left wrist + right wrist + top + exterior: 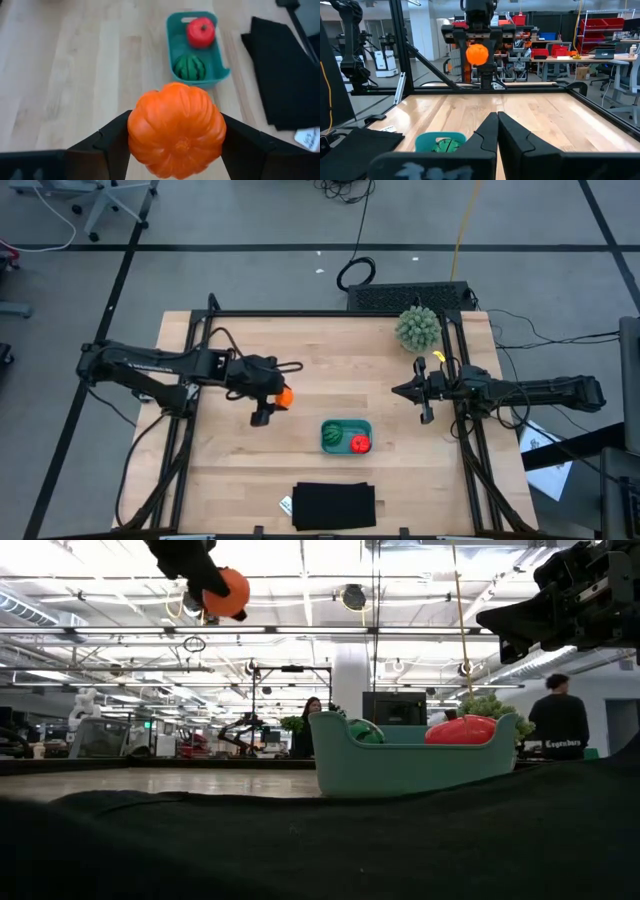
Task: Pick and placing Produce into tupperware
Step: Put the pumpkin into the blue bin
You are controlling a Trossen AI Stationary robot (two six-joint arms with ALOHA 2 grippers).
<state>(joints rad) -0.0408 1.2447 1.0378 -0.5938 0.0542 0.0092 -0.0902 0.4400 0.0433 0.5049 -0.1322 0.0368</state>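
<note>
Left gripper (277, 396) clamps the orange pumpkin (285, 396) aloft, left of the tupperware (346, 435), carrying it toward the watermelon (332, 438) and tomato (360, 444) inside. Right gripper (400, 391), fingers pressed together and empty, waits at the right.

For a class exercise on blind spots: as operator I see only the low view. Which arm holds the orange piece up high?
Observer: The left gripper, jaws shut on the orange pumpkin.
Operator: Is it over the container?
Observer: No; the high view shows the teal tupperware apart from it, toward the black mat.
Operator: And the other arm?
Observer: The right gripper waits over the table's right side, jaws shut.
</note>
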